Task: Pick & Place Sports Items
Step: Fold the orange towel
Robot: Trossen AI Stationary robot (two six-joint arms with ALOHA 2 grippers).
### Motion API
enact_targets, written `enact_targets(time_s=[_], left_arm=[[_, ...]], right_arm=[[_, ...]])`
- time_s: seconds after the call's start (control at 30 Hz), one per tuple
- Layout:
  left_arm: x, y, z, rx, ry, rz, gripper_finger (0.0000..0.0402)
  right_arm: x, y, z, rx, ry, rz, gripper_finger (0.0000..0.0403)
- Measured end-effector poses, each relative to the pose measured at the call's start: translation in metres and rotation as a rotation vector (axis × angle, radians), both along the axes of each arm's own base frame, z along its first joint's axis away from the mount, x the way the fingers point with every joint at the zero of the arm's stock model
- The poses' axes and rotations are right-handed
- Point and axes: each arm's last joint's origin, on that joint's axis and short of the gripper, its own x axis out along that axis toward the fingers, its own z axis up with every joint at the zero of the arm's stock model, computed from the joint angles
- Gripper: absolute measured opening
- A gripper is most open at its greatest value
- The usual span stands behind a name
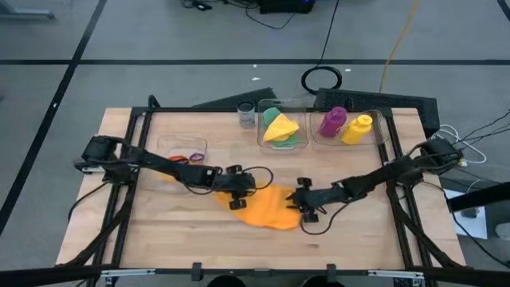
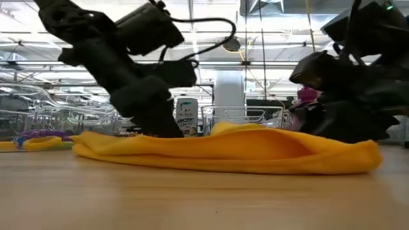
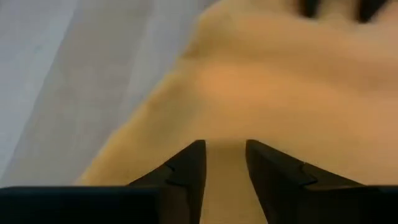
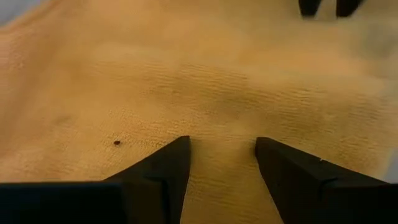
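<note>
- My left hand (image 1: 236,196) is down on the left end of the orange cloth (image 1: 267,209), fingers (image 3: 186,174) a narrow gap apart with a fold of the fabric running up between them; I read that as pinched on the cloth
- My right hand (image 1: 301,199) is at the cloth's right edge, fingers (image 4: 163,171) set wider, a strip of orange weave between them; they press down onto the fabric, but whether they clamp it I cannot tell
- The two hands face each other across the cloth, near but apart
- The orange cloth lies flat and rumpled on the bench (image 1: 159,239), in the front middle, its long axis running left to right between my hands; in the low view it is a low mound, thicker toward the right end (image 2: 345,156)
- Farther back, a clear box (image 1: 283,127) holds a yellow cloth (image 1: 280,123) lying over a green cloth (image 1: 279,143)
- Just right of it, a second clear box (image 1: 374,131) holds a purple bottle (image 1: 332,121) and a yellow bottle (image 1: 356,129), both lying tilted
- A small printed can (image 1: 246,115) stands just left of the cloth box
- Near my left arm a shallow clear box (image 1: 182,150) holds coloured rings (image 1: 186,159)
</note>
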Motion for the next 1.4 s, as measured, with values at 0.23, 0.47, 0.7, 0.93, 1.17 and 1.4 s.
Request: enact_targets(time_s=[0.23, 0.47, 0.7, 0.93, 1.17, 1.4], left_arm=[[-0.008, -0.008, 0.033, -0.018, -0.082, -0.023, 0.0102], [-0.03, -0.006, 0.067, -0.051, -0.072, 0.095, 0.0102], [-0.048, -0.003, 0.075, -0.124, 0.014, 0.233, 0.0102], [-0.054, -0.001, 0.071, -0.167, 0.079, 0.326, 0.0102], [-0.054, -0.001, 0.071, -0.178, 0.077, 0.34, 0.0102], [-0.051, -0.001, 0.072, -0.186, 0.052, 0.341, 0.0102]], right_arm=[[-0.006, 0.003, 0.005, 0.005, 0.031, 0.0, 0.0139], [-0.014, 0.005, 0.0, 0.022, 0.116, -0.036, 0.0139], [-0.021, 0.015, -0.003, 0.033, 0.153, -0.034, 0.0139], [-0.031, 0.021, -0.003, 0.059, 0.216, -0.048, 0.0139], [-0.048, 0.027, 0.018, 0.061, 0.211, -0.11, 0.0139], [-0.069, 0.037, 0.039, -0.017, 0.122, -0.138, 0.0139]])
